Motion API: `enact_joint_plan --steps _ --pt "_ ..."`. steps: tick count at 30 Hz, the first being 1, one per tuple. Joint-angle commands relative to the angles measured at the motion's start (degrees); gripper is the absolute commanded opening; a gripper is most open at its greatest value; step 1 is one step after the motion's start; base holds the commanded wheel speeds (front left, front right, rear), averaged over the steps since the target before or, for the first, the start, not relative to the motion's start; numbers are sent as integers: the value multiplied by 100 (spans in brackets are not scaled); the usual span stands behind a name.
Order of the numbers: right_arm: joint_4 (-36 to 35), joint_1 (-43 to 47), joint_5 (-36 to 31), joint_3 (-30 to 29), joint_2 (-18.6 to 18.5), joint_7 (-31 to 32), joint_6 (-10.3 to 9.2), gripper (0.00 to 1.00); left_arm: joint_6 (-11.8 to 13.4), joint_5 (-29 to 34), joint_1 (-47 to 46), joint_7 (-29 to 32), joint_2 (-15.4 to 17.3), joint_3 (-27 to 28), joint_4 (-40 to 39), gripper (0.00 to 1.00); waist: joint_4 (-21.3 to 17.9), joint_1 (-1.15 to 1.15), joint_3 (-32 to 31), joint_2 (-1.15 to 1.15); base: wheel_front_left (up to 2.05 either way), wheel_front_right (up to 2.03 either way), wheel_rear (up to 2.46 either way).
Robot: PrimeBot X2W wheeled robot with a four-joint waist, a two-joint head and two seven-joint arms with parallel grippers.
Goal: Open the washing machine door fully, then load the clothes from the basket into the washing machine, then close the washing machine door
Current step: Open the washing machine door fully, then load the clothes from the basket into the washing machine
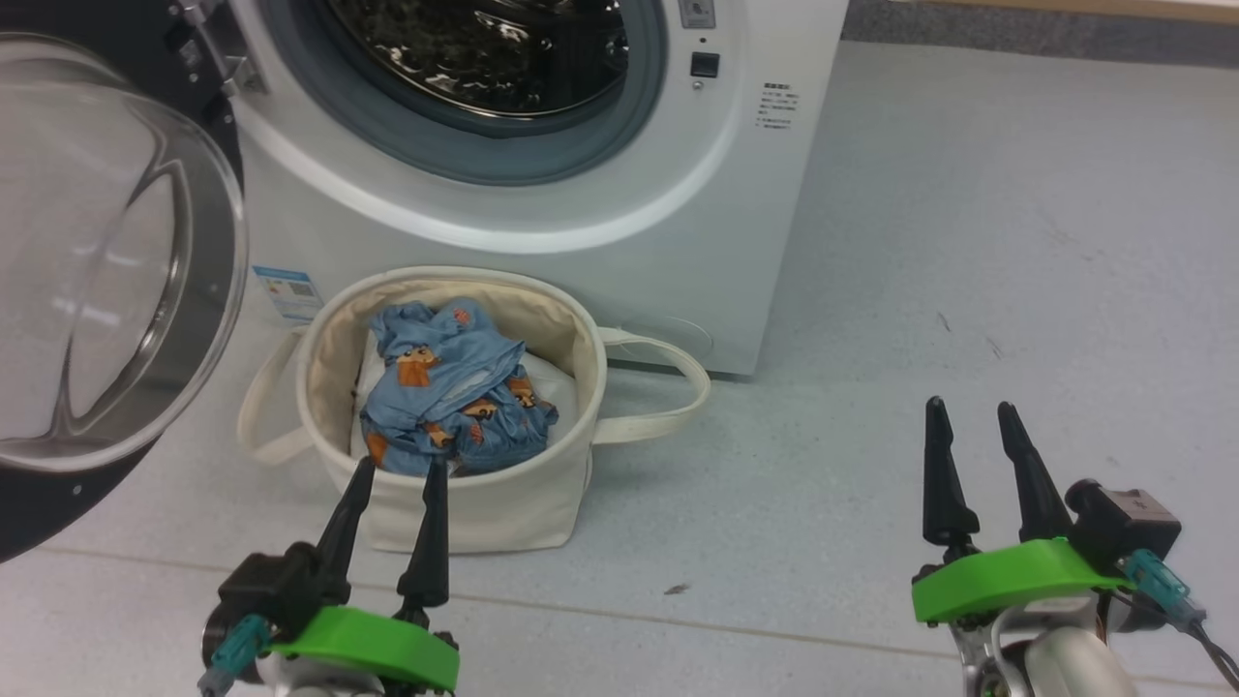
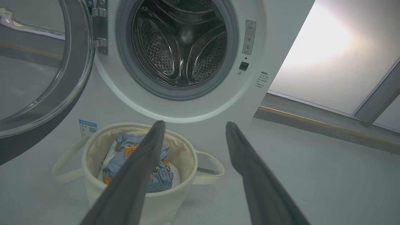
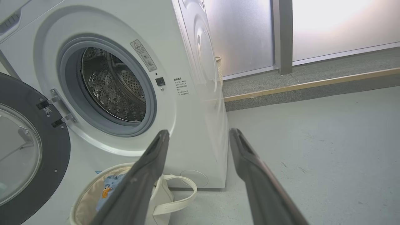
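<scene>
1. The washing machine [image 1: 619, 242] stands on the pale grey floor [image 1: 968, 242]. Its round opening is uncovered, and the perforated steel drum [image 1: 484, 48] shows inside.
2. The washing machine door [image 1: 97, 261] is swung wide open on its hinges at the left side of the opening. Its clear bulging glass centre and glossy black rim face outward, away from the machine's front.
3. The basket [image 1: 465, 513] sits on the floor just in front of the machine, below the opening and beside the small blue sticker [image 1: 287, 290]. It is a round cream canvas tub, upright, with one loop handle [image 1: 678, 387] drooping out on each side.
4. The clothes [image 1: 450, 387] lie crumpled inside the basket. They are a light-blue garment printed with orange-brown cartoon animals, resting on top of a plain white bundle [image 1: 552, 387].
5. The left gripper [image 1: 402, 465] hangs in the air short of the basket with its two dark fingers spread apart. Nothing is between them, and the tips point toward the clothes. They do not touch the fabric.
6. The right gripper [image 1: 970, 405] is well to the right over bare floor – fingers likewise apart and empty, pointing toward the machine's right front corner.
</scene>
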Motion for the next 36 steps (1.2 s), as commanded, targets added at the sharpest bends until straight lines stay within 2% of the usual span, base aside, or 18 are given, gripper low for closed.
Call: enact_joint_plan --steps 1,12,20,29,36 --pt "-205 -102 -5 93 19 -70 1 100 -8 32 -158 -27 82 142 -172 100 -67 0 44 0 0 0 0" --pt "-204 -121 -27 66 19 -70 1 100 203 240 -201 -27 82 181 -105 100 -261 0 96 0 0 0 0" --pt "-195 -163 -61 52 19 -70 1 100 252 255 -259 -27 82 92 -98 100 -276 0 191 0 0 0 0" --pt "-172 -227 -125 66 19 -70 1 100 221 79 -325 -27 82 62 -109 100 -248 0 283 0 0 0 0" --pt "-154 -249 -108 89 19 -70 1 100 -22 -196 -371 -27 82 49 77 100 -250 0 299 0 16 -14 -2"
